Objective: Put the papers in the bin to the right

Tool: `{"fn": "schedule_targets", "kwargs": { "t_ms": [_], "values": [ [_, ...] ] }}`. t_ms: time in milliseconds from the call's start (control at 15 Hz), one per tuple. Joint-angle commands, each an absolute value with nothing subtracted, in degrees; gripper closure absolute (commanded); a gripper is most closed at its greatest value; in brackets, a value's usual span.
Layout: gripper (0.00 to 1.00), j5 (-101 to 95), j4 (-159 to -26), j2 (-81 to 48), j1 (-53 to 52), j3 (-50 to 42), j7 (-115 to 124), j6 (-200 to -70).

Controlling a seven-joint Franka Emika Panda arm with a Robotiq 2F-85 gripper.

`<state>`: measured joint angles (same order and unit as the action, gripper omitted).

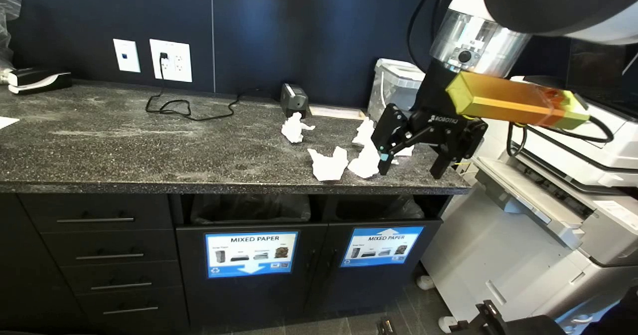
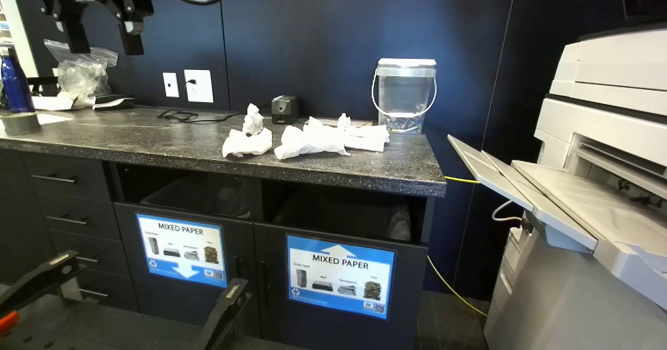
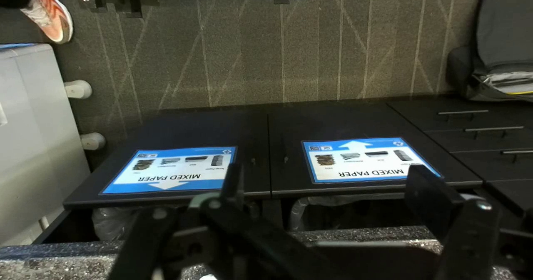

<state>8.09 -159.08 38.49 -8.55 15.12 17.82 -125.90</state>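
Observation:
My gripper (image 1: 411, 169) hangs open, its jaws wide apart and nothing between them. In an exterior view the gripper (image 2: 105, 42) is well above counter height, toward the left. Several crumpled white papers lie on the counter near its front edge, among them a jagged wad (image 1: 329, 164), a wad (image 1: 294, 127) by the sharpener and a paper group (image 2: 310, 140). The bin to the right is the dark slot (image 2: 333, 214) under the counter, over a blue label (image 2: 340, 277). In the wrist view, upside down, that bin's label (image 3: 170, 169) appears left of the gripper (image 3: 327, 188).
A similar bin slot (image 2: 193, 196) opens to the left. Behind the papers stand a pencil sharpener (image 2: 284, 109) and a translucent bucket (image 2: 406, 92). A large printer (image 2: 589, 131) stands to the right, its tray jutting toward the counter's end. The counter (image 1: 149, 160) overhangs both slots.

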Motion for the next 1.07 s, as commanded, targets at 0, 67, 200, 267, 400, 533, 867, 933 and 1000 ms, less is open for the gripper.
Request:
{"fn": "schedule_targets", "kwargs": {
  "t_ms": [0,67,200,267,400,533,867,933,1000],
  "values": [
    [0.00,7.0,-156.9,31.8,-7.9,14.6,16.7,-131.7],
    [0.00,6.5,-156.2,29.9,-7.6,14.6,16.7,-133.3],
    [0.00,5.1,-154.2,25.1,-6.9,14.7,16.6,-137.2],
    [0.00,4.3,-153.1,22.6,-6.6,14.7,16.6,-139.4],
    [0.00,2.6,-150.8,17.5,-6.1,14.6,16.3,-143.4],
    [0.00,1.0,-148.0,12.2,-5.7,14.3,16.1,-146.9],
    [0.00,-5.1,-139.0,-1.3,-4.6,12.5,17.3,-151.2],
    [0.00,-5.7,-136.9,-4.1,-4.9,11.7,17.5,-151.5],
    [0.00,-6.6,-135.0,-6.3,-5.4,11.0,18.3,-151.4]
  ]
}}
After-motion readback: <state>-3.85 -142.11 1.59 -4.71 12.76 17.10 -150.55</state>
